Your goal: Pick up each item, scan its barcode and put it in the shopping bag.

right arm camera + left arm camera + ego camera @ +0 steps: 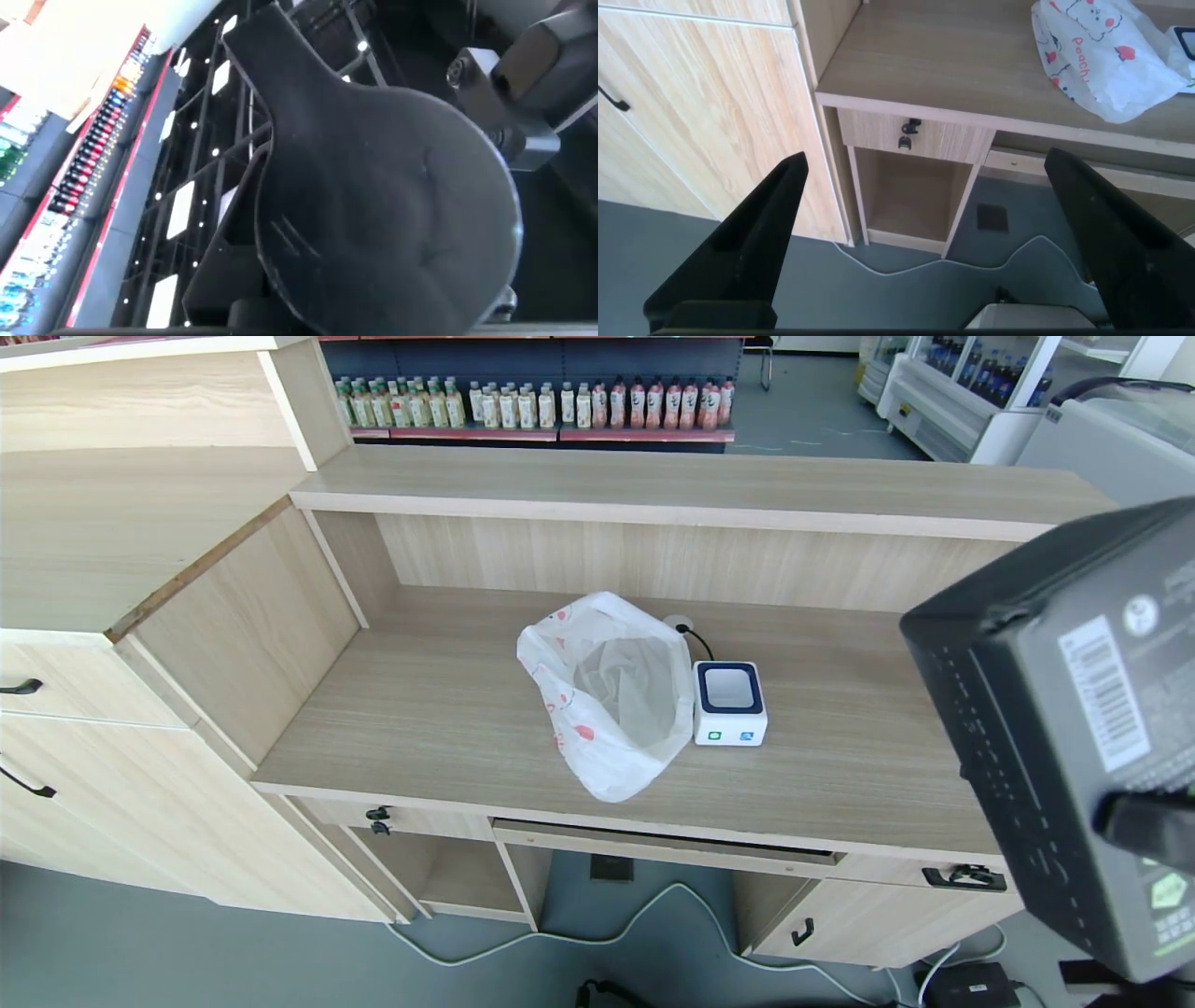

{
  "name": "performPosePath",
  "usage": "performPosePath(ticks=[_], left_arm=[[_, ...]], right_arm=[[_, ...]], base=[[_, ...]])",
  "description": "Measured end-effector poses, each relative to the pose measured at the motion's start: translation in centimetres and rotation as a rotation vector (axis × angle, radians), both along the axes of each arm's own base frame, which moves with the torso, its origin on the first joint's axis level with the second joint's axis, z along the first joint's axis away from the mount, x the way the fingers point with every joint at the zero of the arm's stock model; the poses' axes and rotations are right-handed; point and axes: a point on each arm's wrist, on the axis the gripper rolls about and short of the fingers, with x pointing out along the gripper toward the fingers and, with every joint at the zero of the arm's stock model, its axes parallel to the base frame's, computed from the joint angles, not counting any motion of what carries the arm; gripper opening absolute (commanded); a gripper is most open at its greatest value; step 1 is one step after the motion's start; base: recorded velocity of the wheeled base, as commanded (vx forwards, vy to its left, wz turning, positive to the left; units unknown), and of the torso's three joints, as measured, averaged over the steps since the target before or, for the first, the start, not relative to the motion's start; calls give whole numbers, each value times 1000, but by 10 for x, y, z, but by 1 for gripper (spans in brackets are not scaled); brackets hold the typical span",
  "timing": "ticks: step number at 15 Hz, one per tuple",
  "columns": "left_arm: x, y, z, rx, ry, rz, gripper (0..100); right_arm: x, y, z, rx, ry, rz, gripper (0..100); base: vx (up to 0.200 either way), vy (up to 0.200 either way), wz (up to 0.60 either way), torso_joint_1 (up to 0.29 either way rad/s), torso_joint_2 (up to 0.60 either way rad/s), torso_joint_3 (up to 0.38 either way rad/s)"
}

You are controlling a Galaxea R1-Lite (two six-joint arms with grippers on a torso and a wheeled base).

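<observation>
A dark grey box with a white barcode label hangs close to the head camera at the right, above the counter's right end. My right gripper is shut on it; one dark finger crosses its lower face. The right wrist view has a dark, rounded, paddle-like shape close to the lens. An open white shopping bag with red prints lies in the middle of the counter, and the white scanner touches its right side. My left gripper hangs open and empty over the floor, in front of the counter's left end, with the bag farther off.
The wooden counter has a raised back ledge and a side wall on the left. A cable runs from the scanner to the back. Drawers and an open cubby sit under the counter. Drink shelves stand behind.
</observation>
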Motion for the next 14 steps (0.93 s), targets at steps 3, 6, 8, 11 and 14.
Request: performPosePath(ticks=[3,6,8,11,14], left_arm=[[0,0,0,0,0,0,100],[0,0,0,0,0,0,100],[0,0,0,0,0,0,100],[0,0,0,0,0,0,100],[0,0,0,0,0,0,100]], right_arm=[[-7,-5,-2,-14,8,4,0],[-10,-5,-6,-38,34,8,0],[-11,-5,-9,-60,56,19,0],[-13,-4,-14,-95,98,35,0],[-14,-3,-14,-94,102,41,0]], base=[[0,0,0,0,0,0],[0,0,0,0,0,0],[0,0,0,0,0,0],[0,0,0,0,0,0],[0,0,0,0,0,0]])
